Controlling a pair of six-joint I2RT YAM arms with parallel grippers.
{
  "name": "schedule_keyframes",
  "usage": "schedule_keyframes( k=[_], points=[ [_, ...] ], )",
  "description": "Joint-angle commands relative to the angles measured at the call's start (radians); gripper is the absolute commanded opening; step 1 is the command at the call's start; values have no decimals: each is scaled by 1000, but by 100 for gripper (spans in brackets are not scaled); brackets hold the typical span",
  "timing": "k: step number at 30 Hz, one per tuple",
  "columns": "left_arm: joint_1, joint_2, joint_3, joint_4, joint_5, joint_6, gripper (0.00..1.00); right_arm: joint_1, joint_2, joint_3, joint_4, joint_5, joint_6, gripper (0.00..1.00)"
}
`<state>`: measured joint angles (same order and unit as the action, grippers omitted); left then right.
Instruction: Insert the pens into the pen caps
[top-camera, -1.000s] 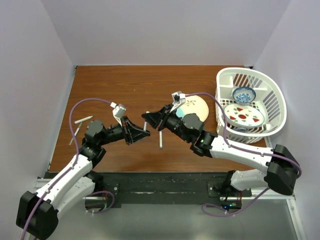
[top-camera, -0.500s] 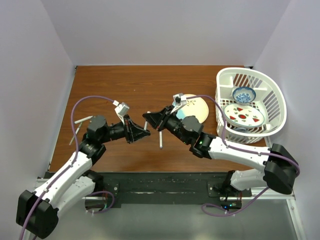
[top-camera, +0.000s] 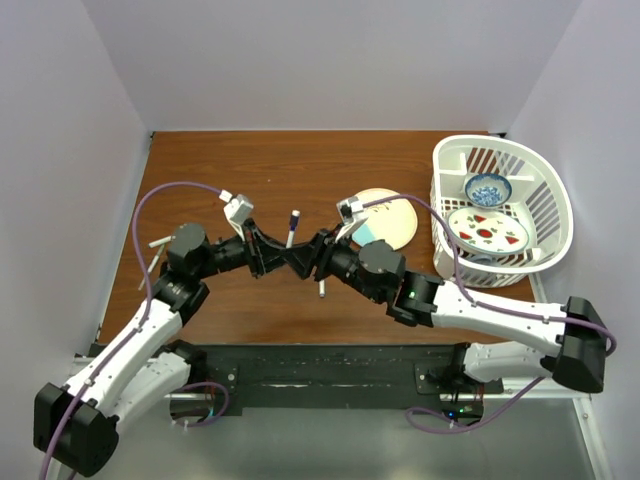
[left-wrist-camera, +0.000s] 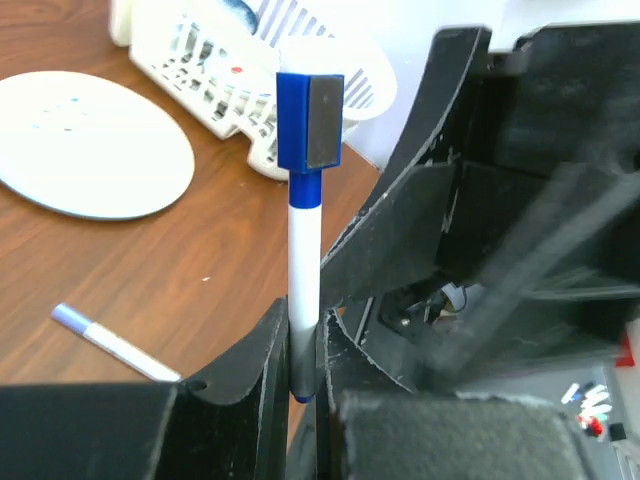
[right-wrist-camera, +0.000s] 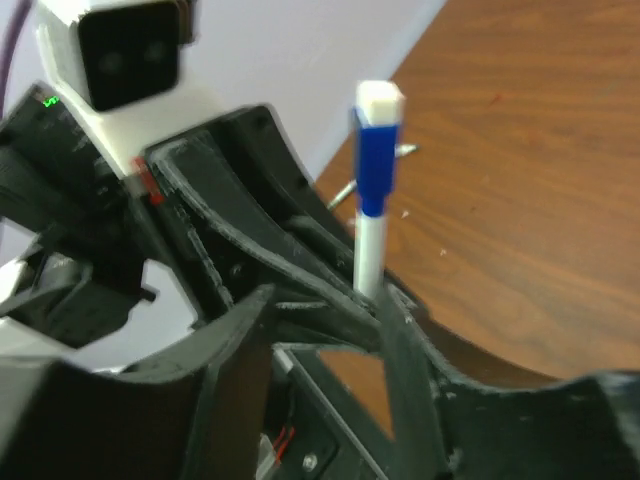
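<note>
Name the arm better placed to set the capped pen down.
Left: the left gripper is clamped on the pen, blue cap already on; the right gripper stands open, gripping nothing.

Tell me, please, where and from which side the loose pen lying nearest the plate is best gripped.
Take the loose pen at mid-barrel, coming straight down from above with the fingers set across its width. It lies flat on the table, so only its long sides are free; an end pinch might tip it.
</note>
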<state>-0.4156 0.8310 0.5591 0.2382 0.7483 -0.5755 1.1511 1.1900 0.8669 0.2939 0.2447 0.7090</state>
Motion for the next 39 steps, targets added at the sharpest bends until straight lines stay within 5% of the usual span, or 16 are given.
schedule_keyframes(
  k=[1, 8, 13, 19, 28, 31, 35, 39],
  points=[
    [26, -30, 41, 47, -116, -3, 0, 76, -82, 98, -213, -91, -43, 63],
    [26, -38, -14, -157, -274, 23, 0, 75, -208, 40, -268, -22, -45, 98],
    [26, 109, -70, -197, -351, 13, 0, 73, -274, -20, -347, 120, -5, 99],
    [3, 385, -120, -60, -356, -96, 0, 75, -360, -78, -395, 197, 27, 99],
    [-95, 660, -76, 38, -386, -181, 20, 73, -391, -106, -415, 223, 32, 99],
    [-109, 637, -79, -7, -430, -210, 30, 75, -380, -85, -446, 220, 26, 99],
    [-118, 548, -103, -33, -469, -253, 59, 75, -380, -78, -458, 228, 23, 99],
    [-109, 479, 6, -169, -544, -178, 64, 73, -375, -94, -429, 209, 23, 98]
  ],
)
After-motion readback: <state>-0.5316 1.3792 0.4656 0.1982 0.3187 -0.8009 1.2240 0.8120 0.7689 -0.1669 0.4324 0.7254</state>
